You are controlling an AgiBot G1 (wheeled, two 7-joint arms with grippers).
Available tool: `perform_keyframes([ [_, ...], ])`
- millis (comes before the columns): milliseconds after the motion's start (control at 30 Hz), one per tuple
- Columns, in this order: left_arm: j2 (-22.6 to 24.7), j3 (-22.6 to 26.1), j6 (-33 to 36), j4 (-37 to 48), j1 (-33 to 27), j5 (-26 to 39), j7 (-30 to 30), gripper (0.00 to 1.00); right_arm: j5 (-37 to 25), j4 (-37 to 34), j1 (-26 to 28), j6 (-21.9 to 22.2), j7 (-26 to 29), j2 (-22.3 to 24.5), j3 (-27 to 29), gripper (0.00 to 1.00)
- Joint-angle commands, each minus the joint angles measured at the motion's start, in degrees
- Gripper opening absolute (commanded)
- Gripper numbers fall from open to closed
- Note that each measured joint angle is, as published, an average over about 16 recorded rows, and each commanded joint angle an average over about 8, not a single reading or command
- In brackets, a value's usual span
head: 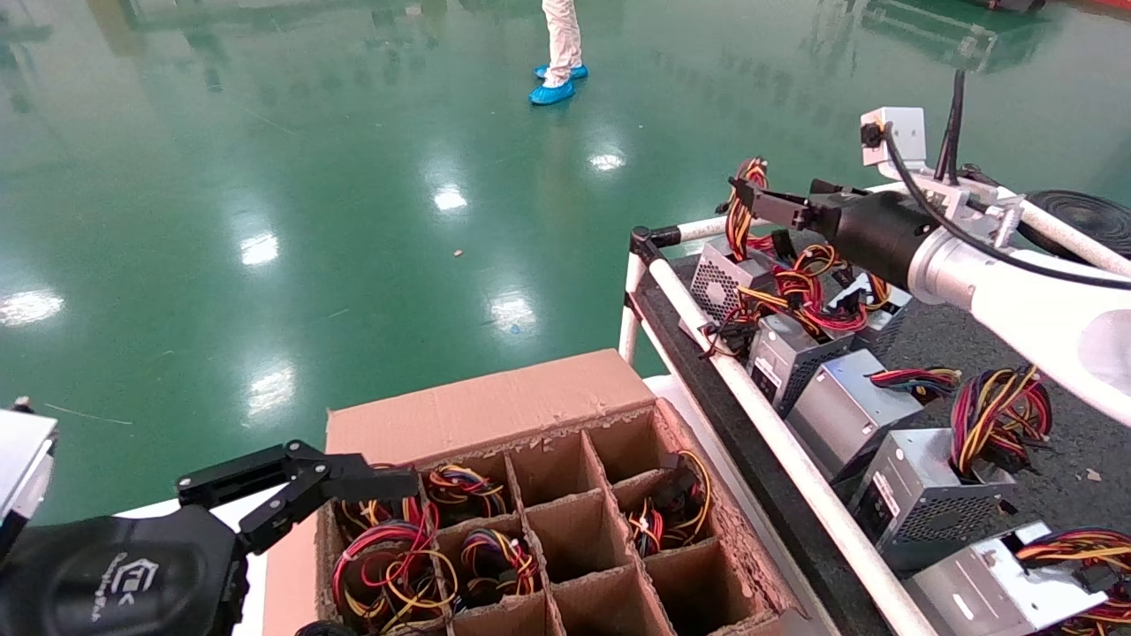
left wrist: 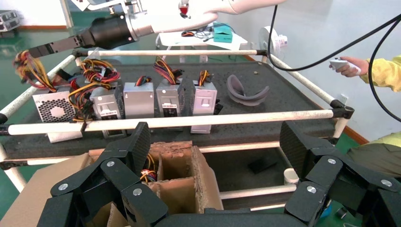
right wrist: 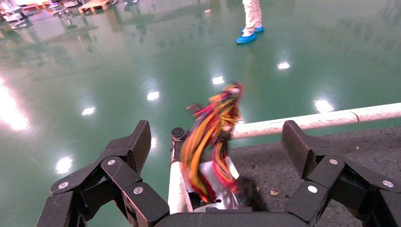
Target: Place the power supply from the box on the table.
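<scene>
The power supply [head: 720, 283] stands on the table [head: 963, 336] at its far left corner, honeycomb vent facing the rail. Its red, yellow and orange wires [head: 747, 190] stick up. My right gripper [head: 769, 205] hovers just above it, open. In the right wrist view the wires [right wrist: 213, 132] rise blurred between the spread fingers [right wrist: 137, 142], touching neither, with the silver case [right wrist: 215, 184] below. My left gripper [head: 345, 477] is open over the near left edge of the box [head: 495, 406]. In the left wrist view its fingers [left wrist: 139, 142] straddle a corner of the box [left wrist: 184, 165].
Several other silver units [head: 848, 406] line the table behind the white rail [head: 778, 433]. Some box cells hold wired units [head: 389, 565], others are bare cardboard. A grey curved item [left wrist: 246, 90] lies on the table. A person [head: 557, 53] stands on the green floor.
</scene>
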Motion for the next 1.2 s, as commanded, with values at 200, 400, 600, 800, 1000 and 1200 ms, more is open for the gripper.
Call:
perform_keyframes([
  [200, 0.0, 0.0, 0.0, 0.0, 0.0, 0.0, 0.0, 1.00, -0.7, -3.4, 3.0, -2.3, 0.1, -0.3, -0.4, 1.00],
  [400, 0.0, 0.0, 0.0, 0.0, 0.0, 0.0, 0.0, 1.00, -0.8, -5.4, 4.9, -4.1, -0.7, -0.7, -0.4, 1.00],
  [600, 0.0, 0.0, 0.0, 0.0, 0.0, 0.0, 0.0, 1.00, -0.7, -4.1, 4.4, -5.9, -0.6, 0.1, -0.2, 1.00],
  [800, 0.0, 0.0, 0.0, 0.0, 0.0, 0.0, 0.0, 1.00, 0.4, 3.5, 0.1, -9.1, 1.3, 3.1, 0.7, 1.00],
  [1000, 0.0, 0.0, 0.0, 0.1, 0.0, 0.0, 0.0, 1.00, 1.6, 12.7, -5.1, -12.8, 3.6, 6.7, 1.9, 1.00],
  [1200, 0.0, 0.1, 0.0, 0.1, 0.0, 0.0, 0.0, 1.00, 2.9, 22.0, -10.4, -16.5, 6.0, 10.2, 3.0, 1.00],
])
